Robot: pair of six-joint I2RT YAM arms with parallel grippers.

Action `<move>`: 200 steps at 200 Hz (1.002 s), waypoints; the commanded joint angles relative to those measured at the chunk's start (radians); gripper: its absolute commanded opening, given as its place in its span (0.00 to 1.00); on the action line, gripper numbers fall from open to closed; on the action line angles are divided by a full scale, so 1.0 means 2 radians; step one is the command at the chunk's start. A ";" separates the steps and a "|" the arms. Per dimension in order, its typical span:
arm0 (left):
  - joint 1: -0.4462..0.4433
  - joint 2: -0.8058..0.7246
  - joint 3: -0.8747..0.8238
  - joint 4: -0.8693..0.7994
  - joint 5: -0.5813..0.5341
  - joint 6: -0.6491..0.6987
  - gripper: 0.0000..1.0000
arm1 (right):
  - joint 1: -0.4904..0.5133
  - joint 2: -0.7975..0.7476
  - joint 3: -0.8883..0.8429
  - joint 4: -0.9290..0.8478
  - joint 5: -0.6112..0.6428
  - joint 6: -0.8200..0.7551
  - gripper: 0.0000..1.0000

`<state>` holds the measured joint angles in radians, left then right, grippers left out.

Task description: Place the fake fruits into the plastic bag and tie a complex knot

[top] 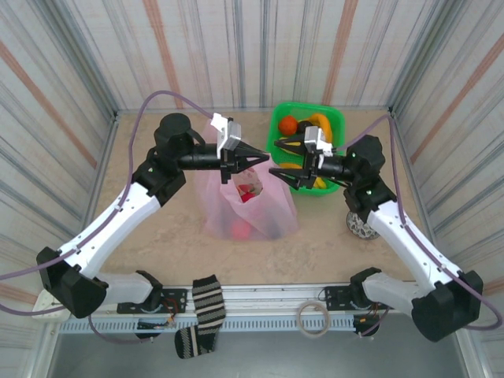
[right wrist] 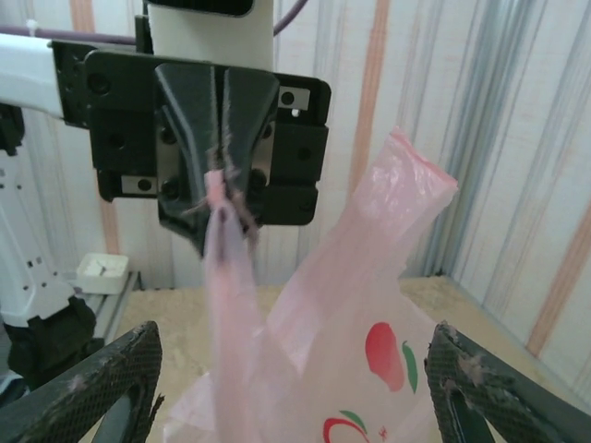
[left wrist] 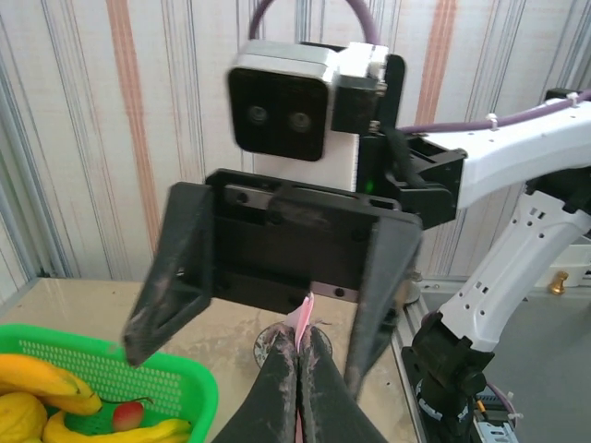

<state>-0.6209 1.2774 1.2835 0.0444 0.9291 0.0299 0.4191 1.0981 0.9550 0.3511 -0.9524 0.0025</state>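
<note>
The pink plastic bag stands mid-table with a red fake fruit showing through its side. My left gripper is above it, shut on one strap handle, whose tip pokes out between the fingers. The held strap hangs taut from that gripper, while the other handle stands up loose. My right gripper faces the left one, open, its fingers on either side of the bag without touching it. An orange and bananas lie in the green basket.
The green basket sits just behind the right gripper, against the back wall. A grey perforated ball lies by the right arm. A striped sock and a tape roll rest on the near rail. Striped walls close in three sides.
</note>
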 commanded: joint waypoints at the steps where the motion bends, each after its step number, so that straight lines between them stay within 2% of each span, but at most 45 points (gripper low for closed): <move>1: 0.006 -0.008 0.017 -0.008 0.026 0.014 0.00 | 0.014 0.033 0.032 -0.020 -0.043 -0.013 0.66; 19: 0.007 -0.007 0.018 -0.009 0.027 0.014 0.00 | 0.028 0.053 0.045 -0.022 -0.058 -0.015 0.58; 32: 0.008 -0.007 0.018 -0.011 0.026 0.014 0.00 | 0.035 0.060 0.042 -0.023 -0.061 -0.016 0.48; 41: 0.010 -0.007 0.018 -0.010 0.025 0.014 0.00 | 0.040 0.060 0.033 -0.022 -0.059 -0.015 0.39; 77: 0.015 -0.008 0.021 -0.006 0.016 0.012 0.00 | 0.052 0.049 -0.020 -0.004 -0.037 0.000 0.18; 131: 0.022 -0.011 0.026 0.002 0.007 0.008 0.00 | 0.055 0.021 -0.101 0.031 0.003 0.031 0.12; 146: 0.023 -0.011 0.027 0.002 0.006 0.008 0.00 | 0.056 0.016 -0.112 0.031 0.013 0.032 0.08; 162: 0.023 -0.011 0.027 0.002 0.005 0.008 0.00 | 0.055 0.012 -0.114 0.031 0.020 0.032 0.00; 169: 0.025 -0.012 0.026 0.002 0.005 0.007 0.00 | 0.054 0.011 -0.114 0.031 0.022 0.032 0.00; 200: 0.041 -0.033 0.023 -0.006 0.007 0.001 0.30 | 0.044 0.006 -0.114 0.030 0.037 0.034 0.00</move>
<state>-0.5739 1.2747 1.2961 0.0235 0.9421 0.0273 0.5228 1.1305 0.7361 0.4080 -0.9127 0.0498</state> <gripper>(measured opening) 0.212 0.041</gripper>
